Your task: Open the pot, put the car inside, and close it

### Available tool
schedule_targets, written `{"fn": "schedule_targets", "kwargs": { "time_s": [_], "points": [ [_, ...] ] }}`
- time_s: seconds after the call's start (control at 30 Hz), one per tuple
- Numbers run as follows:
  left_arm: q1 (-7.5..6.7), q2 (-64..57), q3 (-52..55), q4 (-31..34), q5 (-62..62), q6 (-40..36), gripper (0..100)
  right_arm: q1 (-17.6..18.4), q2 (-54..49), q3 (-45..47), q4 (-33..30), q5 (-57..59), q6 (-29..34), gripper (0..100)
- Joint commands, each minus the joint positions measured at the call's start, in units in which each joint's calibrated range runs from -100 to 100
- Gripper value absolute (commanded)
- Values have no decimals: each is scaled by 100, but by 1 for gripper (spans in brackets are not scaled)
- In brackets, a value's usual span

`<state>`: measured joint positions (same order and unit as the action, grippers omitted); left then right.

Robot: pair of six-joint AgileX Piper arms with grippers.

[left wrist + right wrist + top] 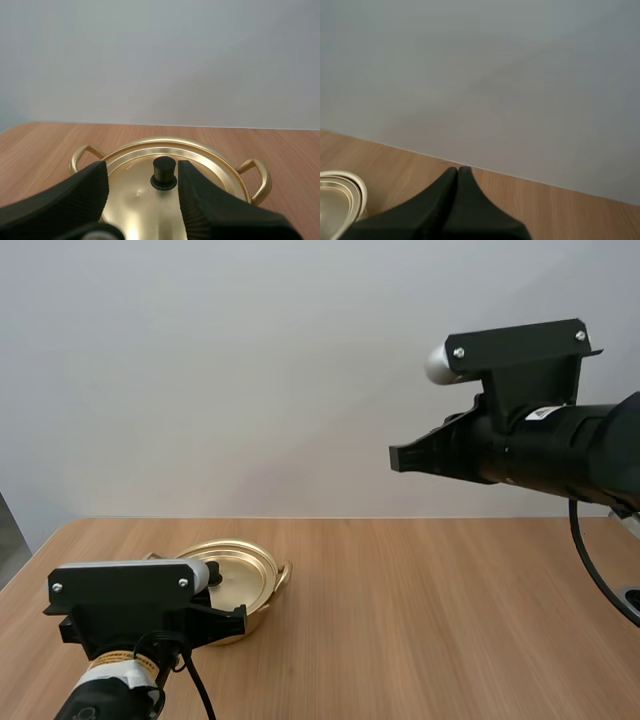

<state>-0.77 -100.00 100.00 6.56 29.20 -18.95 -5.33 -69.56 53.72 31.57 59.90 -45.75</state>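
Pot (268,602) sat near left on table (420,600), lid (210,162) on. Left hand (142,172) stood open, empty, flanking knob (164,173). Right hand (458,172) hung closed, empty. Risk: knob seemingly off-centre; closing might skew lid, slip.

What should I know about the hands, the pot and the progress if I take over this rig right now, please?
Left hand: open at the shiny gold metal pot, with the black round knob of the gold lid between its fingers, not yet gripped.
Right hand: shut on nothing, raised above the wooden table, to the pot's right.
Done: nothing yet; the lid is on.
Left: grip the knob, lift the lid, put the car in, close the pot.
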Motion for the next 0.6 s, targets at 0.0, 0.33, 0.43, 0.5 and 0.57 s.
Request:
{"fn": "schedule_targets", "kwargs": {
  "time_s": [0.0,0.33,0.43,0.5,0.57],
  "points": [
    [2,0,0,5,10,3,70,118,-96,329,-174,-904,237,0],
    [2,0,0,5,10,3,70,392,-1106,1818,-550,-4401,589,40],
    [2,0,0,5,10,3,70,392,-1149,2002,-729,-4095,589,43],
    [2,0,0,5,10,3,70,392,-1149,2049,-687,-3727,589,43],
    [2,0,0,5,10,3,70,392,-1149,2131,-659,-3358,589,43]
  ]
}}
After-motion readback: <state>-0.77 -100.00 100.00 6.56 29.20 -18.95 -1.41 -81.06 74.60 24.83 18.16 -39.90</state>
